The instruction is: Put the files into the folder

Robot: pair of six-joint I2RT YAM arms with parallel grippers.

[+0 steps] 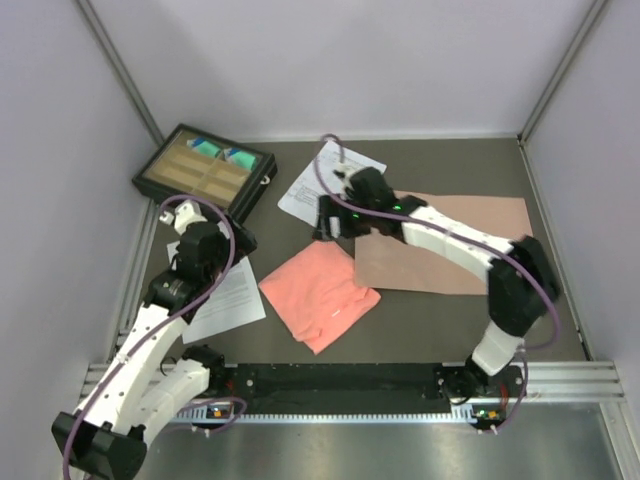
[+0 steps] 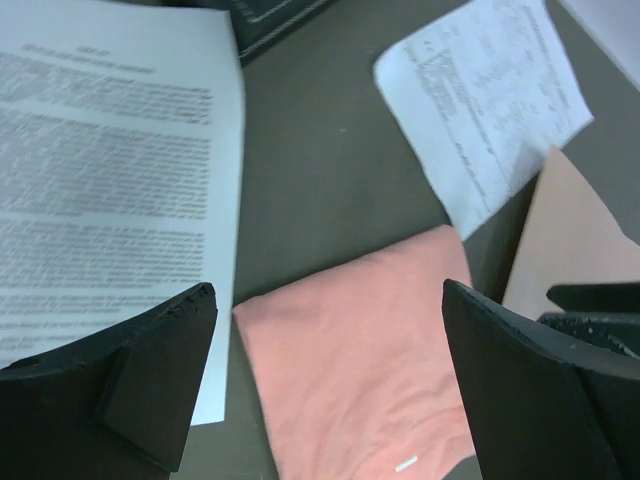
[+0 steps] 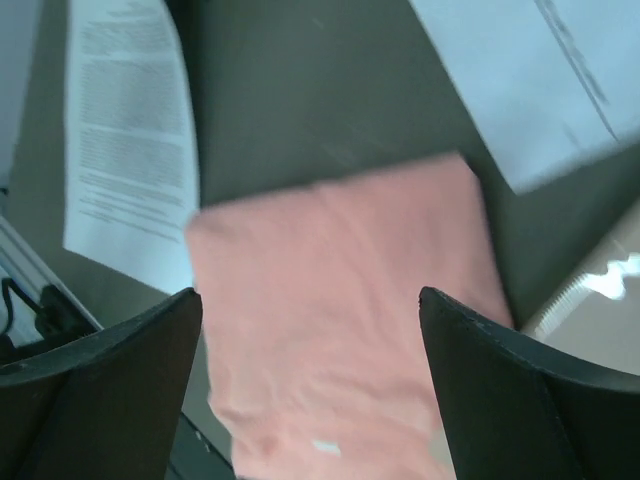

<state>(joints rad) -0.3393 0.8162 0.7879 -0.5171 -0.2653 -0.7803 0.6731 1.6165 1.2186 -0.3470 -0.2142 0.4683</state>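
The dark grey-brown table carries everything. The flat tan card folder lies on its right half, with the right arm stretched across it. Just left of the folder, at the middle of the table, lies the salmon-pink folded cloth. Both files are outside the folder. The white paper sheet of dense black text lies flat on the left of the table, partly under the left arm and well apart from the folder. The white paper sheet with a table-like printed layout lies at the back centre, near the folder's far left corner, with the right arm's wrist over part of it. A shallow black case with tan compartments sits at the back left corner.

The left end effector has its black fingers spread wide, holding nothing, above the gap between the dense-text sheet and the cloth. The right end effector is likewise spread and empty, hanging over the cloth; its view is blurred.
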